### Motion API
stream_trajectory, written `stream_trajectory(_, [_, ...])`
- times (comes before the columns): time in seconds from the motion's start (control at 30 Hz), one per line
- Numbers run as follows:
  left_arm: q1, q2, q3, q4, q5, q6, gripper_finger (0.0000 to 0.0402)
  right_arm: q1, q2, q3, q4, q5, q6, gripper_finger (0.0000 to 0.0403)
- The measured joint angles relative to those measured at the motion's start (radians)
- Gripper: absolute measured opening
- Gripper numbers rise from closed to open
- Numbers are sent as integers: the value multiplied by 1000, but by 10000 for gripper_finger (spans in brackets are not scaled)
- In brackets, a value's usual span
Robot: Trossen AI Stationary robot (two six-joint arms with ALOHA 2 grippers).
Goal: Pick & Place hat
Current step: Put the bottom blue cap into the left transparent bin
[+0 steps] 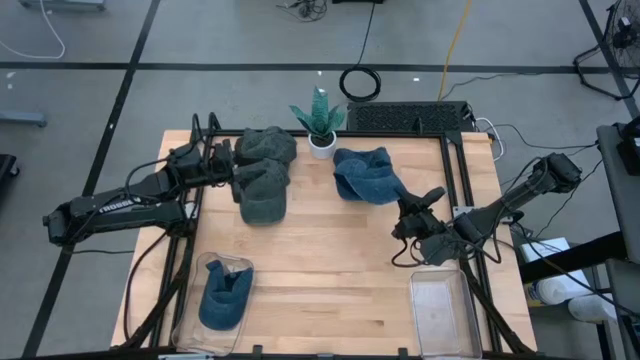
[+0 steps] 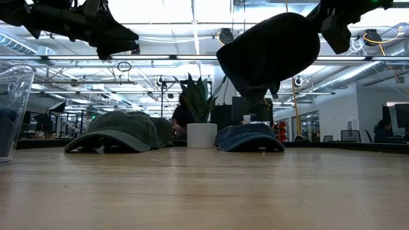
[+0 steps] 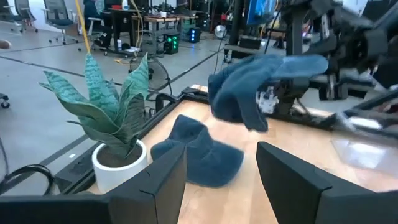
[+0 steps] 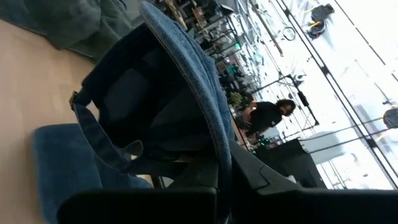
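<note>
Gripping blue hat (image 1: pixel 372 178) by brim, right gripper (image 1: pixel 408 214) jaws clenched; left gripper (image 1: pixel 228 165) jaws spread, empty.

A blue denim cap (image 1: pixel 385 185) is hanging in the air above the right half of the wooden tabletop, pinched by its brim, with its crown drooping and its open underside and back strap showing (image 4: pixel 134 118). A second blue denim cap (image 2: pixel 249 137) is lying flat on the wood below it, just beside a white plant pot. Two grey-green fabric caps (image 1: pixel 264 172) are resting together at the back left, overlapping. Another blue cap (image 1: pixel 224 296) is sitting crumpled inside a clear plastic bin at the front left corner.
</note>
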Motion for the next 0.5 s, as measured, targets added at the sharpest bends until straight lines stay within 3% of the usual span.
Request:
stream_trajectory(0.27, [-12,30,0,93,86,-259,205,0,0,0,23,-62,-3,0])
stream_trajectory(0.4, [-41,75,0,99,95,-302,205,-1,0,0,154,-213,-31,0])
stream_trajectory(0.5, [-63,133,0,131,45,-276,205,-2,0,0,268,-364,-80,0])
